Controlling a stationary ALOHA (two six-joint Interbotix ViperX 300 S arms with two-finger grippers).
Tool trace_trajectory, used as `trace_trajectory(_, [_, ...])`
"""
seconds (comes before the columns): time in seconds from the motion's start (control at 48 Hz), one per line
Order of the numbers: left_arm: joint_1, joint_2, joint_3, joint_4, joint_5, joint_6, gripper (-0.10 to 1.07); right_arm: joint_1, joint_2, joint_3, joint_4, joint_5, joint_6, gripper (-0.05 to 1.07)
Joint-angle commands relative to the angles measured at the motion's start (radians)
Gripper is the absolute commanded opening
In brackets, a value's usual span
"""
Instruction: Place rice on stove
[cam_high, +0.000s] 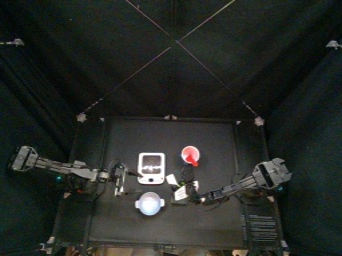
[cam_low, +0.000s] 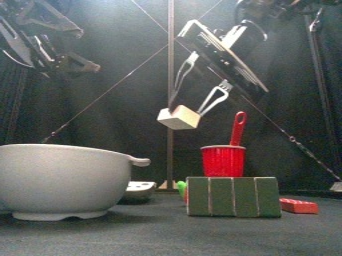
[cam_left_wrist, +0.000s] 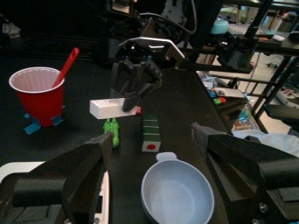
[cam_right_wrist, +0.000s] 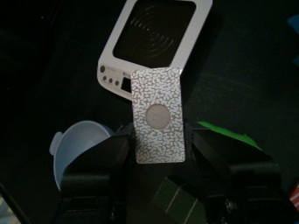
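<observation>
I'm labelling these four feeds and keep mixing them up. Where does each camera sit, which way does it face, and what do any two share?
Top: high overhead, facing straight down on the table; both arms enter from the sides.
Front: table height, facing level; the right claw holds the rice aloft.
Left wrist: on the raised left arm; the left claw frames the bowl.
Right wrist: facing down over the stove.
Shared: front and left wrist both show the red cup.
</observation>
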Motion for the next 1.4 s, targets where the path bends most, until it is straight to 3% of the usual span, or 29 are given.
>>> trace_trajectory(0.0, [0.005, 0.000, -0.014, -0.002, -0.003, -0.002, 1.03, -0.057, -0.012, -0.063, 0.041, -0.031, -0.121, 0.65])
trace_trajectory(0.208, [0.005, 0.000, -0.011, 0.000, -0.002, 0.002, 1.03, -0.204, 0.034, -0.140, 0.163, -0.215, -0.362, 0.65])
trace_trajectory(0.417, [0.005, 0.000, -0.009, 0.000, -0.002, 0.002, 1.03, -0.319, 0.098, -0.186, 0.264, -0.391, -0.509, 0.65])
trace_trajectory(0.812, [0.009, 0.000, -0.008, 0.000, -0.002, 0.002, 1.03, -0.357, 0.196, -0.273, 0.348, -0.356, -0.603, 0.65])
trace_trajectory(1.375, [0.018, 0.000, -0.006, 0.000, -0.002, 0.002, 1.03, -0.357, 0.301, -0.341, 0.318, -0.325, -0.603, 0.66])
